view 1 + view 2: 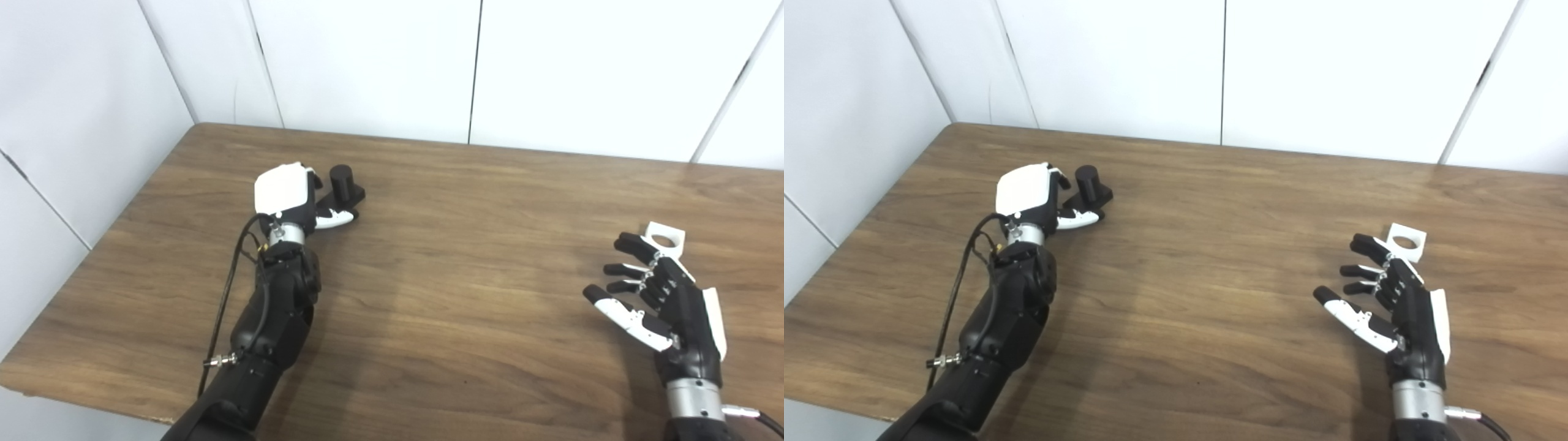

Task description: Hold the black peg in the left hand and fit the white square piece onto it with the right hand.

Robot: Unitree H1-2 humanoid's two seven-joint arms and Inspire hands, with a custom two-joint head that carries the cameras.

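Left hand (288,196) at far left of wooden table (465,306), right beside black peg (344,185); thumb next to peg base, finger state can't tell. Right hand (664,300) near right edge, fingers spread, holding nothing. White square piece (666,238) w/ round hole just beyond fingertips.

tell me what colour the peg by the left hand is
Black peg, clearest in the left eye view.

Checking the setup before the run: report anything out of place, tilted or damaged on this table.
Nothing stands out. The peg stands upright on its base by the left hand, whose grip on it cannot be seen. The white piece lies flat on the table, hole up, just beyond the open right hand. No visible damage or spills.
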